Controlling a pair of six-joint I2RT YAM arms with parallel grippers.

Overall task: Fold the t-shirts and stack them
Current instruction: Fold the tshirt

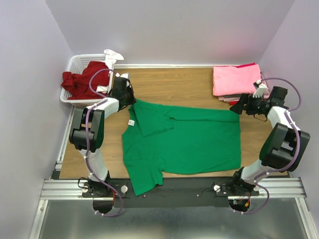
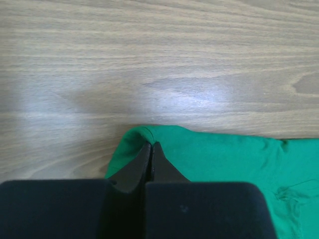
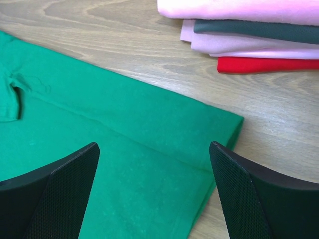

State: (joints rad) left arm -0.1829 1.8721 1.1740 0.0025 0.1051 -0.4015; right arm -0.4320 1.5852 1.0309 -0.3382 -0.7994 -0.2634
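Observation:
A bright green t-shirt (image 1: pixel 184 139) lies spread on the wooden table, its far edge folded over, a white neck tag (image 1: pixel 131 123) showing. My left gripper (image 1: pixel 130 99) is shut on the shirt's far left corner (image 2: pixel 144 134). My right gripper (image 1: pixel 240 107) is open just above the shirt's far right corner (image 3: pixel 227 124), holding nothing. A stack of folded shirts (image 1: pixel 235 80), pink on top, sits at the far right; in the right wrist view the stack (image 3: pixel 249 30) shows pink, dark and red layers. A dark red shirt (image 1: pixel 82 79) hangs out of the basket.
A white slotted plastic basket (image 1: pixel 75 64) stands at the far left corner of the table, with a white item (image 1: pixel 112 55) on its rim. Bare wood (image 1: pixel 174 87) lies between the basket and the stack. A metal rail (image 1: pixel 174 189) runs along the near edge.

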